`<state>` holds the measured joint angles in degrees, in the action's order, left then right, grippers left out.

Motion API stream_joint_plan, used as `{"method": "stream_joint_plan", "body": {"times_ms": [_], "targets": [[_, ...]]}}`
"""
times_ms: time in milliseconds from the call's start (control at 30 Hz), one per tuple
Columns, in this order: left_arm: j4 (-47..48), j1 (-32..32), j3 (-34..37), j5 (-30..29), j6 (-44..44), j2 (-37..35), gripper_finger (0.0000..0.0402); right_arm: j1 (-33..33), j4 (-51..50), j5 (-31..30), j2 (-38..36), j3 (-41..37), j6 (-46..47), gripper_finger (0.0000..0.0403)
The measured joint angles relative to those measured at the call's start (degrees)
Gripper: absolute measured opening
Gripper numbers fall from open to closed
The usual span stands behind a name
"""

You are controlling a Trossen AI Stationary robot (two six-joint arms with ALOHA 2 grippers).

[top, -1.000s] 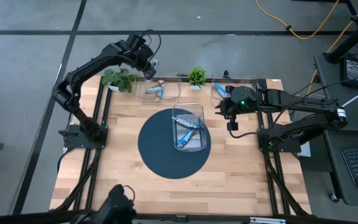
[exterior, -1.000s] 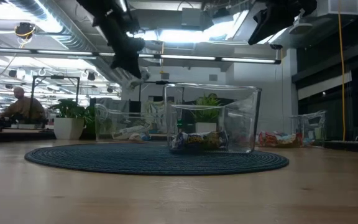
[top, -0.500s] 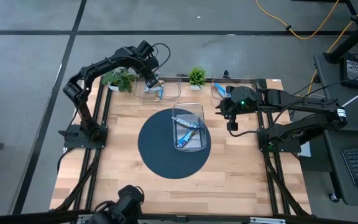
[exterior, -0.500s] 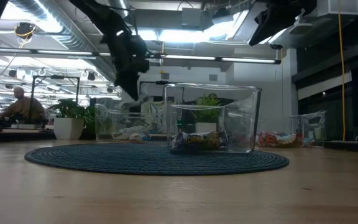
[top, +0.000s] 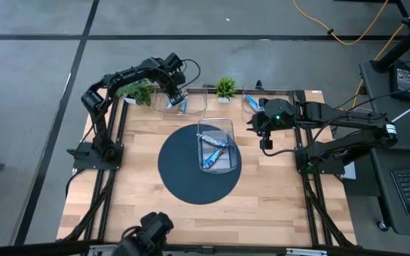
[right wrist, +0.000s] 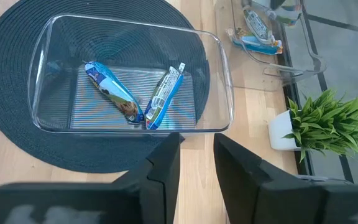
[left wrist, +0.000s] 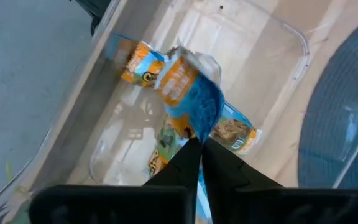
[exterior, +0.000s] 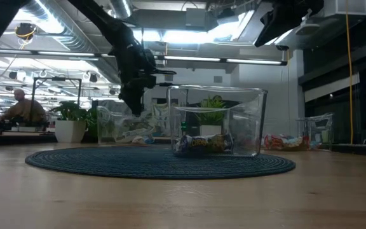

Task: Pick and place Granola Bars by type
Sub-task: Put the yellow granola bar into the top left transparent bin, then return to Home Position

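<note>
Risk: left gripper [left wrist: 197,146] pinches a blue granola bar [left wrist: 194,102] by one wrapper end, directly above the far-left clear bin [left wrist: 291,37]; thin hold, so the bar may slip or swing and land askew on bars below. Left wrist view shows this pinch; high view hides it. Right gripper [right wrist: 196,162] spread, empty, hovering beside centre bin [right wrist: 225,81] holding two bars [right wrist: 114,90].

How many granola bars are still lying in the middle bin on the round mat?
2. Both lie on the floor of the middle bin: one blue bar and a paler bar beside it, their lower ends almost meeting.
</note>
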<state>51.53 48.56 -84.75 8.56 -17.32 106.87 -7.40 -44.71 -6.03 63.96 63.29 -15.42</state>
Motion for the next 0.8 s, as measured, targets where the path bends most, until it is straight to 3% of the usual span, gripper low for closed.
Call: {"method": "stream_joint_plan", "body": {"times_ms": [267, 500, 633, 800], "targets": [[1.6, -1.8, -0.5, -0.2, -2.5, -0.3, 0.0081, 0.0, 0.0, 0.0, 0.0, 0.0, -0.1, 0.0100], [7.2, -4.6, -5.5, 0.5, -1.8, -3.0, 0.0142, 0.0, -0.1, -0.2, 0.0, 0.0, -0.2, 0.0100], [6.2, -7.0, -7.9, 11.4, 1.6, -8.9, 0.0141, 0.0, -0.1, -3.3, -0.4, 0.0, 0.4, 0.0100], [-2.0, -13.0, -7.1, 26.6, 5.9, -18.6, 0.0109, -0.4, 1.0, -4.9, -3.7, 0.0, 2.0, 0.0082]]}}
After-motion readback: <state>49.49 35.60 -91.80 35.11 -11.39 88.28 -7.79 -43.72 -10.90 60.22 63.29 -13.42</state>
